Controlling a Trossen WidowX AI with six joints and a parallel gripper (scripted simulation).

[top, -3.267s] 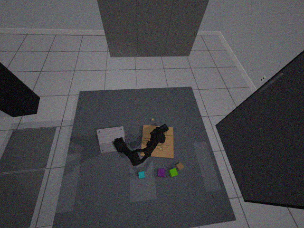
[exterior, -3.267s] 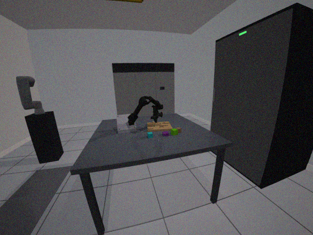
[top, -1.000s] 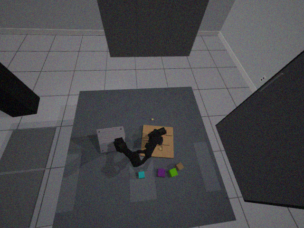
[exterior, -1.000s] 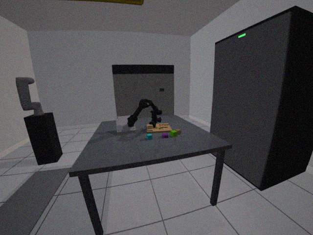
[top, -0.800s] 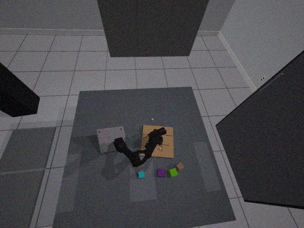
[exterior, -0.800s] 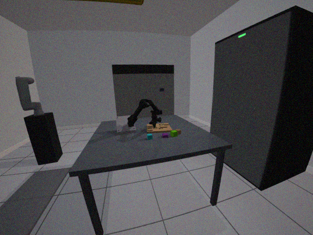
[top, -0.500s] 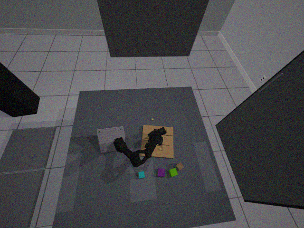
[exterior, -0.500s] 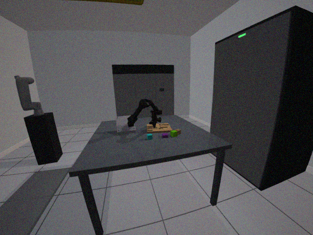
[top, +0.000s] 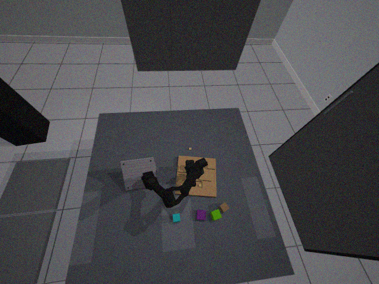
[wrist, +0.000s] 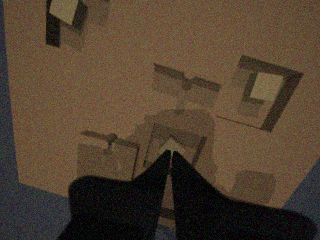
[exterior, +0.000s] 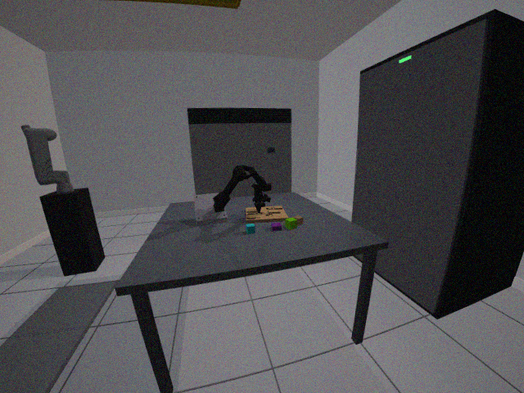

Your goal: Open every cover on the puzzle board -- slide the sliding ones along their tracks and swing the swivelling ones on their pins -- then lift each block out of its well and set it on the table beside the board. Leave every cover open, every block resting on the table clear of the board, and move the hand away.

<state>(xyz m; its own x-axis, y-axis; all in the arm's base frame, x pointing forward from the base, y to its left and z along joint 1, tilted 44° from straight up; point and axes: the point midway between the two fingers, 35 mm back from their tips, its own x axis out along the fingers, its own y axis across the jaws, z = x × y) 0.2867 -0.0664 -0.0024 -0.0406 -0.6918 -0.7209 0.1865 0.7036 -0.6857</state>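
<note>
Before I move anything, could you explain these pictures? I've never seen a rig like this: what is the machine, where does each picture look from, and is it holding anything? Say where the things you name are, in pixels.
The machine is one black jointed arm [top: 190,178] [exterior: 228,188] ending in a two-fingered gripper [exterior: 259,210] [wrist: 171,154].

The top picture looks down on the dark table [top: 137,131] [exterior: 211,254]; the exterior one looks across it from one side; the wrist one looks past the fingers.

On the table lie a wooden board [top: 211,189] [exterior: 279,216] [wrist: 45,100] with recesses, and beside it cyan [top: 176,217] [exterior: 250,228], purple [top: 201,215] [exterior: 276,226], green [top: 215,214] [exterior: 291,223] and brown [top: 224,207] [exterior: 299,219] blocks.

The gripper is shut, seemingly on nothing, its tips over a recess.
</note>
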